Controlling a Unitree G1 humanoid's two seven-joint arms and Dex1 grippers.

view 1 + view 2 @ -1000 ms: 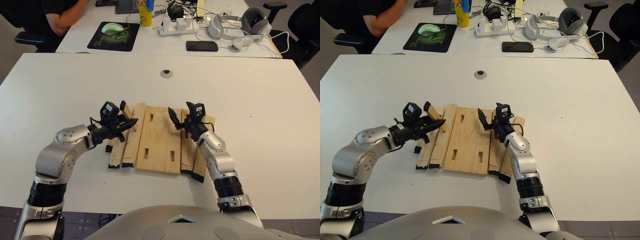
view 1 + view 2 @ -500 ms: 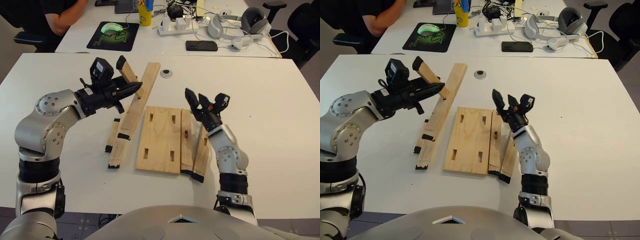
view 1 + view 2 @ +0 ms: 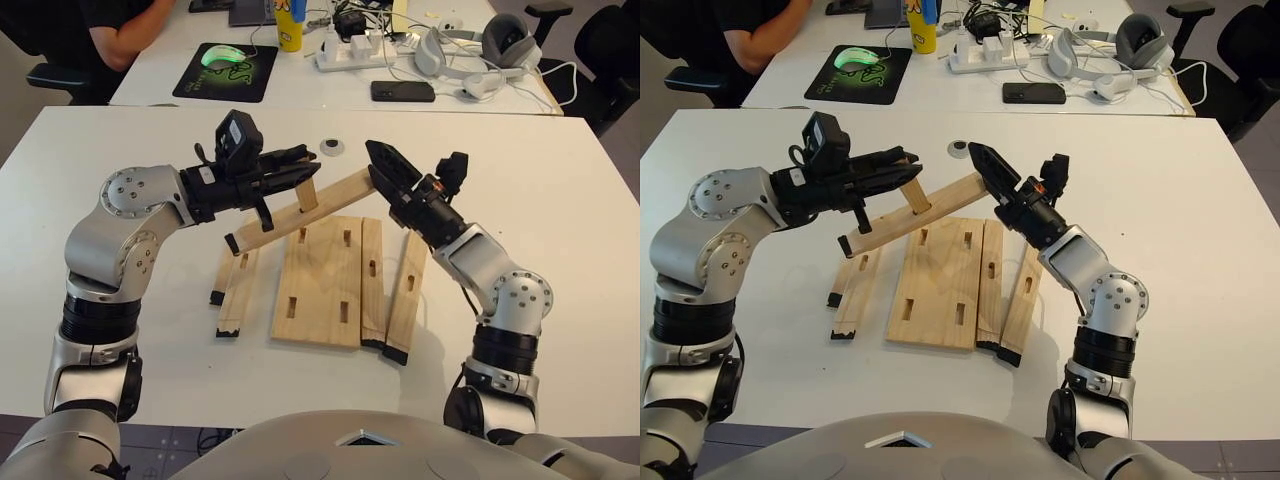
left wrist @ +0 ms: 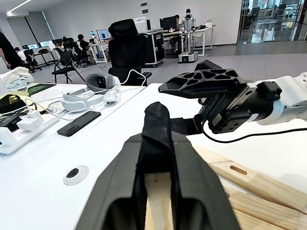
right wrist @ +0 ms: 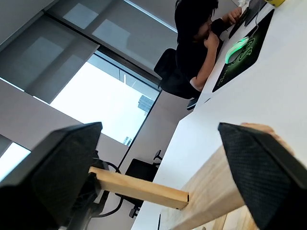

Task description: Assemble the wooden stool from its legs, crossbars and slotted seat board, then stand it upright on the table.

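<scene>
Just outside the wide-spread fingers of your right gripper (image 3: 382, 168) lies the far end of the leg (image 3: 335, 197), raised above the seat board (image 3: 320, 275), while your left gripper (image 3: 300, 178) clamps its crossbar (image 3: 304, 196). Close squarely on that end before turning, or the joint may twist loose.

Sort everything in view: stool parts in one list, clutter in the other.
Job: raised leg with crossbar, in the left gripper; slotted seat board; pieces left of the board; pieces right of it.
Lying about: mouse pad; mouse; phone; headset; yellow cup.
</scene>
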